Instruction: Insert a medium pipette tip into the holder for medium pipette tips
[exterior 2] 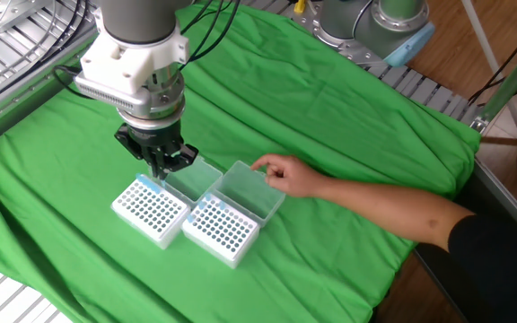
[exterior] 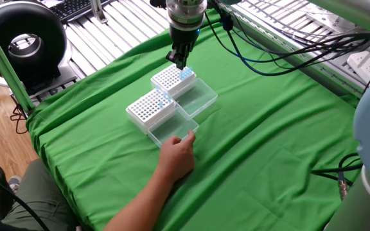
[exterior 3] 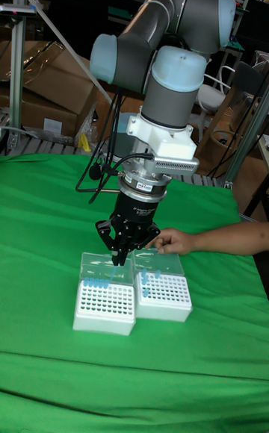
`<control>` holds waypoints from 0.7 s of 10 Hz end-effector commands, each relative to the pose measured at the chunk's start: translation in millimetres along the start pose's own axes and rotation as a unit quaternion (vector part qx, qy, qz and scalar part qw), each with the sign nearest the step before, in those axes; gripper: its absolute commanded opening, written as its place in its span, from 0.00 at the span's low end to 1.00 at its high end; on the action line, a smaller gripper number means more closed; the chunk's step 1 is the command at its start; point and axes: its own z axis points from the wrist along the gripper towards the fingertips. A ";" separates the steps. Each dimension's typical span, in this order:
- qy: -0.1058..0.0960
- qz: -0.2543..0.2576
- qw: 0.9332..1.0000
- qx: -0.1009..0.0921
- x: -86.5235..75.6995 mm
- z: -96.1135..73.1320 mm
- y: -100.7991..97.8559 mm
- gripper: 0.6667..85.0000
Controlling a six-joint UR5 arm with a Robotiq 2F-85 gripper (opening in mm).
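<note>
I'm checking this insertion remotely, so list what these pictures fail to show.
- Pipette tip: too small to make out between the gripper fingers except in the tall view.
- Gripper state: fingers close together, contents unresolved except in the tall view.
- Target hole in the rack below: grid clear, but not which hole is meant.
- Person: only an arm, the legs and a shoe show; frame edges cut off the rest.

two racks (exterior 2: pixel 151 209) (exterior 2: pixel 221 231), one hand (exterior 2: pixel 283 174)

bright even overhead light, soft shadows (tall view background dim), sharp focus.
</note>
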 end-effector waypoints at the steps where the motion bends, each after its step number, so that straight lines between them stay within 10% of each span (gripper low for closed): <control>1: -0.006 0.004 1.000 -0.006 -4.9 1.5 2.6 0.00; 7: -0.011 0.004 1.000 -0.008 -9.9 3.8 3.8 0.00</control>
